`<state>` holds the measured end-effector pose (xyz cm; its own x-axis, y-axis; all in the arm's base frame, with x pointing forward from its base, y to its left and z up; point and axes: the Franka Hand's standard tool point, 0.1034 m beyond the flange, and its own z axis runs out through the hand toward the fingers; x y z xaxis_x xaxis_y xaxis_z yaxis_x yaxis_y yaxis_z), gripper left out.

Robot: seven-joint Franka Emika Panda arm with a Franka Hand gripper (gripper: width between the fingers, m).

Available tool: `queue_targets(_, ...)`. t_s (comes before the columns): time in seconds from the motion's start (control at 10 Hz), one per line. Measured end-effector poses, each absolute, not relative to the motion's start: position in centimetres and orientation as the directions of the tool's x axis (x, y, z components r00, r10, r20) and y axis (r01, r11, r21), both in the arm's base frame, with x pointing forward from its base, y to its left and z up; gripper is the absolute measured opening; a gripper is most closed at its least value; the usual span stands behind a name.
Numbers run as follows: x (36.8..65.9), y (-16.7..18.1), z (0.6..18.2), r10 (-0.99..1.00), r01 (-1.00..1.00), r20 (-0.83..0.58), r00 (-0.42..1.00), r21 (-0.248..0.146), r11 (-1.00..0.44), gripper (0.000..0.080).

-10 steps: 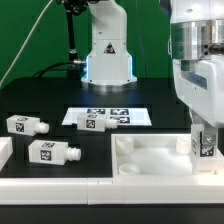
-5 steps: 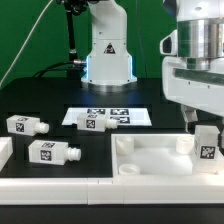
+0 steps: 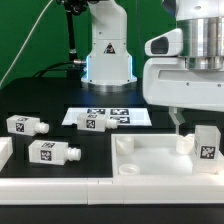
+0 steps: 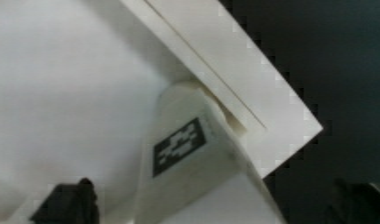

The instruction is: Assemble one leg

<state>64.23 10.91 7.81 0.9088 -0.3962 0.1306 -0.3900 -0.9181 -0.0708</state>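
Observation:
One leg (image 3: 207, 146) stands upright, tag facing front, in the near right corner of the large white tray-like part (image 3: 150, 160). My gripper (image 3: 196, 118) hangs above it, open and empty, with one finger (image 3: 176, 120) showing to the leg's left. In the wrist view the leg (image 4: 190, 140) lies against the tray's rim (image 4: 222, 70), and my gripper (image 4: 219, 205) has its dark fingertips (image 4: 71, 200) far apart on either side. Three more legs lie loose: two on the black table (image 3: 27, 125) (image 3: 52, 153) and one (image 3: 95, 122) on the marker board (image 3: 125, 117).
The robot's white base (image 3: 108, 50) stands at the back centre with cables beside it. A white part (image 3: 5, 152) shows at the exterior view's left edge. The tray fills the front right of the table.
My gripper has let go of the leg. The leg stays standing in the tray's corner. The other legs have not moved.

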Motion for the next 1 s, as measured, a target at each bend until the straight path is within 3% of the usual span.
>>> queue_targets(0.1, 64.30, 10.92, 7.70, -0.284, -0.280, 0.154, 0.946, -0.049, -0.959, 0.0649)
queue_targets(0.3, 64.30, 10.90, 7.70, -0.372, -0.366, 0.147, 0.917, -0.065, -0.928, 0.0622)
queue_targets(0.4, 64.30, 10.90, 7.69, -0.400, -0.394, 0.145, 0.905, -0.070, -0.917, 0.0441)
queue_targets(0.5, 64.28, 10.93, 7.68, -0.470, -0.463, 0.138, 0.872, -0.081, -0.883, 0.0441)
queue_targets(0.6, 64.27, 10.83, 7.65, -0.541, -0.533, 0.131, 0.831, -0.091, -0.841, 0.0283)
queue_targets(0.8, 64.21, 10.71, 7.61, -0.659, -0.651, 0.115, 0.743, -0.106, -0.752, 0.0284)
queue_targets(1.0, 64.04, 10.51, 7.62, -0.831, -0.824, 0.072, 0.551, -0.110, -0.556, 0.0284)
